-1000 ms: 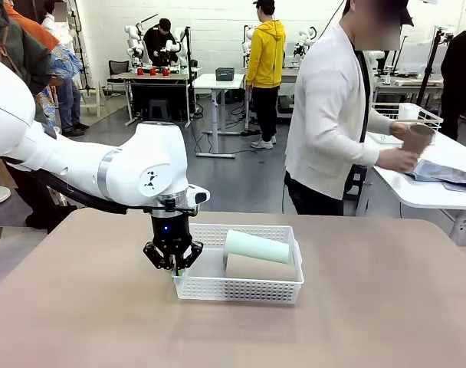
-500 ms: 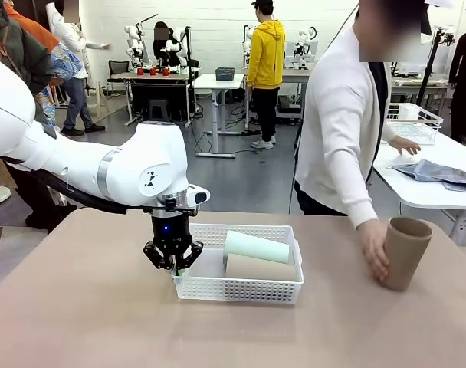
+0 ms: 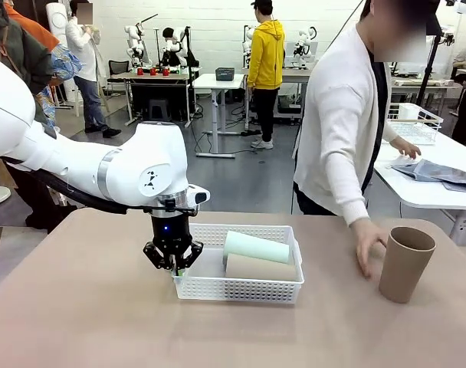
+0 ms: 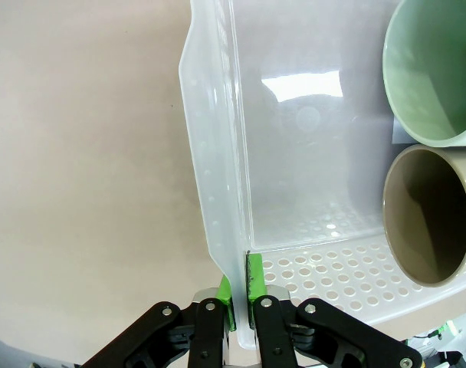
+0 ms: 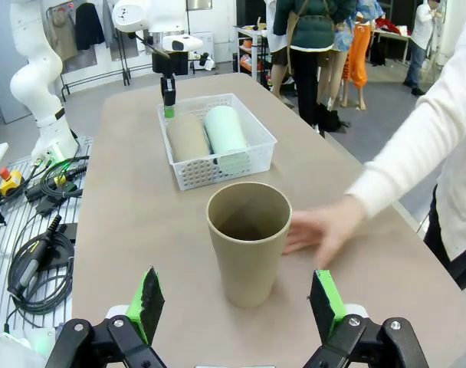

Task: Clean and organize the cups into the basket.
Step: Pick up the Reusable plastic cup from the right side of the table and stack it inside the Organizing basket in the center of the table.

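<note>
1. White perforated plastic forms the basket (image 3: 241,289), which is set near the middle of the tan tabletop (image 3: 80,322).
2. Two cups are laid on their sides in the basket, side by side and touching: the mint cup (image 3: 256,247) toward the far wall and the tan cup (image 3: 260,268) toward the near wall.
3. In the left wrist view both mouths are seen turned toward the end wall that is gripped, with a stretch of bare basket floor between them and that wall.
4. The left jaws are closed on the basket's end wall, close to its near corner. One green pad (image 4: 224,300) is pressed against the outside of the wall and the other against the inside.
5. The left arm (image 3: 141,172) is reached in from the robot's left, with its wrist pointed straight down over that corner.
6. A third cup, the upright cup (image 3: 405,263), also tan, is stood mouth up on the tabletop, well apart from the basket, on the robot's right.
7. A person's hand (image 3: 367,247) is rested on the tabletop just beside the upright cup. Whether the cup is touched cannot be told.
8. The right jaws are spread wide with nothing gripped. In the right wrist view the upright cup is seen ahead of them, between the two pads and clear of both.
</note>
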